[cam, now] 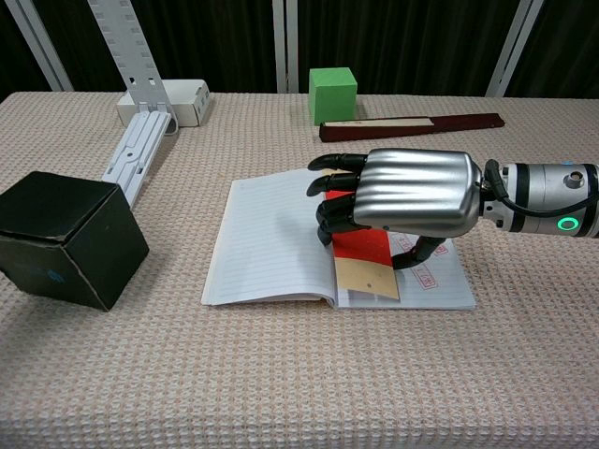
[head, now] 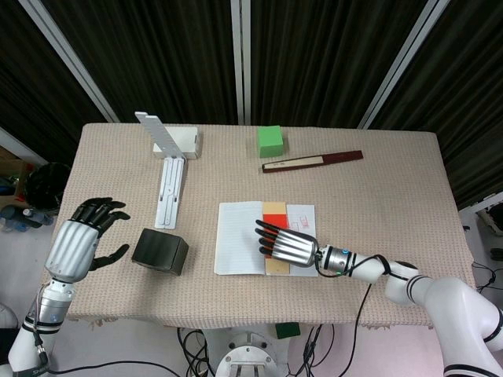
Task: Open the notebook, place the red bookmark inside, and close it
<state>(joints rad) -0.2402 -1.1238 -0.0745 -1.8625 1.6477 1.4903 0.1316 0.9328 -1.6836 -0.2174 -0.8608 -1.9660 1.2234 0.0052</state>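
Observation:
The notebook (head: 240, 247) (cam: 271, 238) lies open in the middle of the table, its left page blank and its right page covered in red stamps. The red bookmark (head: 274, 212) (cam: 360, 253), red with a tan end, lies along the right page close to the spine. My right hand (head: 287, 245) (cam: 412, 192) is low over it, palm down. Its fingers curl onto the red part and its thumb is tucked at the bookmark's right edge, so it still holds the bookmark. My left hand (head: 82, 243) hovers off the table's left edge with fingers spread, holding nothing.
A black box (head: 159, 251) (cam: 61, 238) sits left of the notebook. Behind it a white bracket (head: 169, 181) (cam: 140, 140) leans on a small white box (head: 185, 141). A green cube (head: 269, 140) (cam: 333, 92) and a dark red strip (head: 312, 162) (cam: 412, 124) lie at the back.

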